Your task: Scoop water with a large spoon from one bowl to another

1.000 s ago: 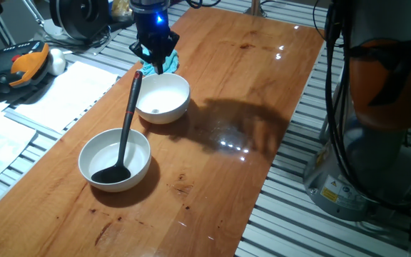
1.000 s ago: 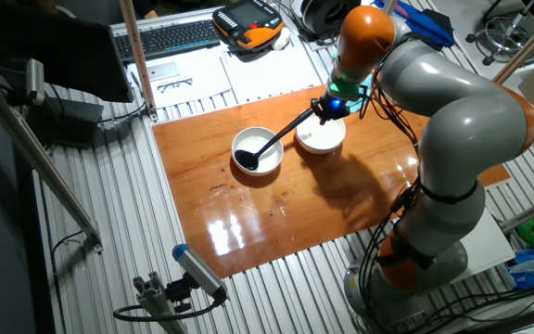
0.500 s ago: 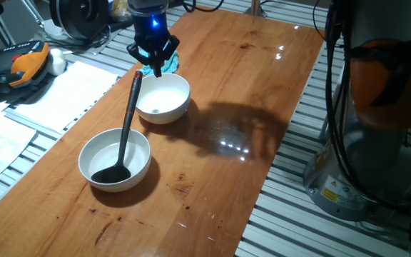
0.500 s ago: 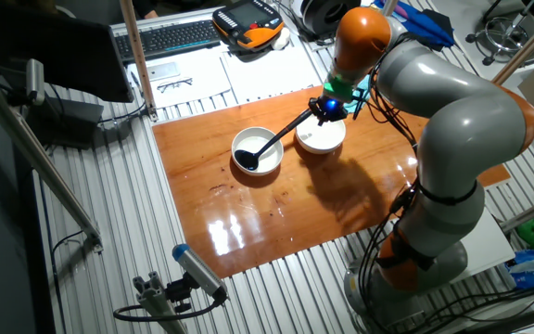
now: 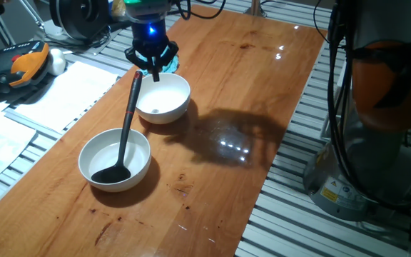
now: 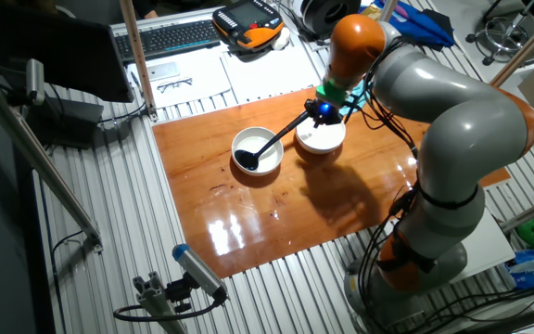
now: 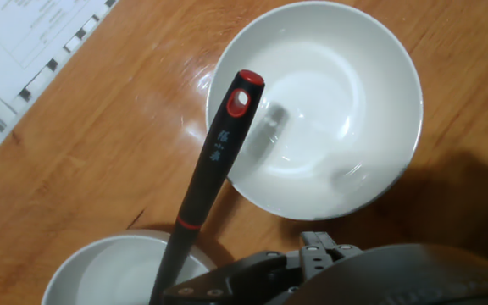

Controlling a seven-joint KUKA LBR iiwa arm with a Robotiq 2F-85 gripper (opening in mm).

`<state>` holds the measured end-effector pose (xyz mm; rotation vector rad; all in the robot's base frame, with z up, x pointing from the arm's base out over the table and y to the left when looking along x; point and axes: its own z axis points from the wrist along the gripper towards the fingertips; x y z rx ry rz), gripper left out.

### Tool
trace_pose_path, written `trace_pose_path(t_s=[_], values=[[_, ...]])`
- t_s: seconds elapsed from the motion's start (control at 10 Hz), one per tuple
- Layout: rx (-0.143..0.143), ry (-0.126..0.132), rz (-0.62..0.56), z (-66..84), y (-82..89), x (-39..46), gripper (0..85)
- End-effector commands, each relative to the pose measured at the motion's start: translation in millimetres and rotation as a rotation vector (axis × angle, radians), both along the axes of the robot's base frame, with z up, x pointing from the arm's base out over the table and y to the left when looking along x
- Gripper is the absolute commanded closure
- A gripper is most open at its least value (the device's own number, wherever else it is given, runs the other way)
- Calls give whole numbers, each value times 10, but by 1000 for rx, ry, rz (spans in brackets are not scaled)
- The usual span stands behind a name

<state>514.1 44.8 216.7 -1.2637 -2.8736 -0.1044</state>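
Note:
Two white bowls stand on the wooden table (image 5: 262, 86). In the near bowl (image 5: 141, 146) (image 6: 269, 139) lies the scoop of the large spoon (image 5: 125, 128) (image 6: 281, 137) (image 7: 214, 161). This black ladle's handle leans up toward the far bowl (image 5: 164, 98) (image 6: 323, 139) (image 7: 329, 93), and its red-tipped end hangs over that bowl's rim. Faint glints on the far bowl's floor look like water (image 7: 312, 140). My gripper (image 5: 153, 70) (image 6: 321, 111) (image 7: 320, 246) hovers over the far bowl's back rim, just right of the handle tip. Its fingers taper together, holding nothing.
White papers (image 5: 63, 96) and an orange-black device (image 5: 23, 63) lie left of the table. A blue-green cloth (image 5: 171, 51) sits behind the gripper. A keyboard (image 6: 170, 35) is at the back. The robot base (image 5: 377, 143) stands right of the table.
The gripper has turned a little and barely shifted, staying over the far bowl beside the ladle's handle tip. Bowls and ladle have not moved.

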Motion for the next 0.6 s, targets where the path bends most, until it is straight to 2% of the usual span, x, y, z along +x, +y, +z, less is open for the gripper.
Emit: trace_pose_path(t_s=[0.0, 0.2, 0.5], values=[[-10, -3, -9, -14, 24, -5, 850], [-19, -7, -25, -26, 61, -22, 850], [-46, -29, -24, -67, 120, -25, 850]])
